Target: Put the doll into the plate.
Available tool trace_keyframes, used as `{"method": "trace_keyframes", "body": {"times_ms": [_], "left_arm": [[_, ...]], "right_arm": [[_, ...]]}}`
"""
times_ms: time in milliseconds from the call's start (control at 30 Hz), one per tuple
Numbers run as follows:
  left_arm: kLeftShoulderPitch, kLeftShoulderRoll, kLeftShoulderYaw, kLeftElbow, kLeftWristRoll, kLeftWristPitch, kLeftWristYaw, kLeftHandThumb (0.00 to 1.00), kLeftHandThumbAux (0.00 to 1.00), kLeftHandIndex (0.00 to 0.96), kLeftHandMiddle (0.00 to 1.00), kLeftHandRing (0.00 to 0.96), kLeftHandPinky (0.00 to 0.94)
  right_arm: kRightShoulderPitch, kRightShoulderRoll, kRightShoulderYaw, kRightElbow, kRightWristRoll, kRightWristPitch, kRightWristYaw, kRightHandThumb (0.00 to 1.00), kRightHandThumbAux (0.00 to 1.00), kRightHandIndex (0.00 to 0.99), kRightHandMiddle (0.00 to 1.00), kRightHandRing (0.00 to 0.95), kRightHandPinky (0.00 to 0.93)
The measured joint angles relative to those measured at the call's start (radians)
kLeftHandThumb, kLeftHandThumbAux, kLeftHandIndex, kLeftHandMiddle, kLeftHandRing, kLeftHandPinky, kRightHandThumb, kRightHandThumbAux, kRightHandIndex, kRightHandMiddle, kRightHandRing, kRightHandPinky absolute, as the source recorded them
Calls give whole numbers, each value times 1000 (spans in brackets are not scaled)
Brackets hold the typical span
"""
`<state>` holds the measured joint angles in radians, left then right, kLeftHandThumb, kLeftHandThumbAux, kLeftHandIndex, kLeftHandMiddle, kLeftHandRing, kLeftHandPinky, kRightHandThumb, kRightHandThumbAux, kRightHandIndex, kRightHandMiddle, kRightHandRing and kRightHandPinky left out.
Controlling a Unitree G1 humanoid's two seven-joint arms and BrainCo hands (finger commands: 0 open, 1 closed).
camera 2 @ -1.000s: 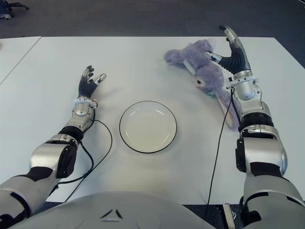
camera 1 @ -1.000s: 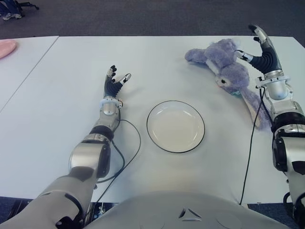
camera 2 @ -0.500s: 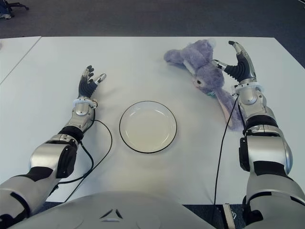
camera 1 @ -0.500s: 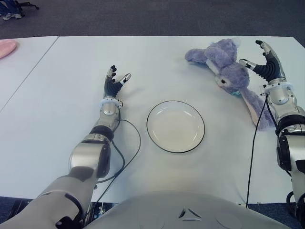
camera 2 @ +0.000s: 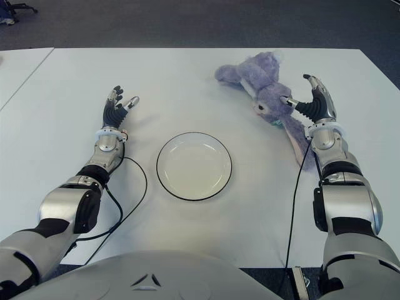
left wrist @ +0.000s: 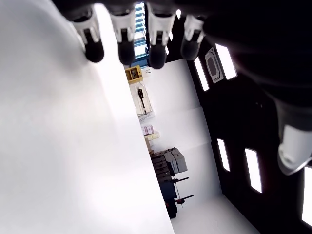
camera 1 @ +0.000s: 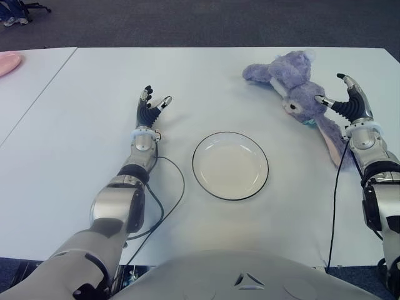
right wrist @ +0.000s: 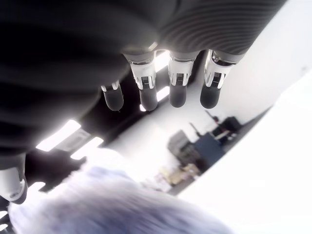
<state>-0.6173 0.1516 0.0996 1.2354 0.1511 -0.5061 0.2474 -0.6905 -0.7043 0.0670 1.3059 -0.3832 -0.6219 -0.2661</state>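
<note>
Counter: white counter, dark carpet floor beyond it.
Plate: white plate, bare, mid-counter.
Doll: purple doll lying flat, beyond-right of the plate; long axis slants, ear toward the robot.
Right robot hand: fingers spread, just right of the doll, holding nothing.
Left robot hand: fingers apart, left of the plate.

Both arms: silver segmented shells, black joints. Left hand and right hand: black ribbed palms, black-tipped silver fingers. Black cable trails lower left.
</note>
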Motion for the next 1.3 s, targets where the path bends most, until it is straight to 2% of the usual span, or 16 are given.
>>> {"method": "trace_keyframes", "body": {"times_ms": [233, 567, 1100, 1300], "left_arm": [[0, 0, 0, 0, 0, 0, 0, 0, 502, 84, 113, 82, 29], [0, 0, 0, 0, 0, -2, -1, 0, 499, 79, 119, 84, 9], [0, 1, 0, 0, 0, -2, -3, 0, 508, 70, 114, 83, 21], [0, 1, 0, 0, 0, -2, -3, 0, 501, 66, 108, 82, 25]], "right_arm": [[18, 0, 0, 0, 1, 1, -3, 158, 510, 94, 0, 0, 0], [19, 3, 1, -6, 6, 12, -5, 253, 534, 104, 0, 0, 16], [17, -7, 25, -34, -4, 16, -29, 228, 517, 86, 0, 0, 13], [17, -26, 39, -68, -18, -10, -56, 173, 485, 85, 0, 0, 1]]}}
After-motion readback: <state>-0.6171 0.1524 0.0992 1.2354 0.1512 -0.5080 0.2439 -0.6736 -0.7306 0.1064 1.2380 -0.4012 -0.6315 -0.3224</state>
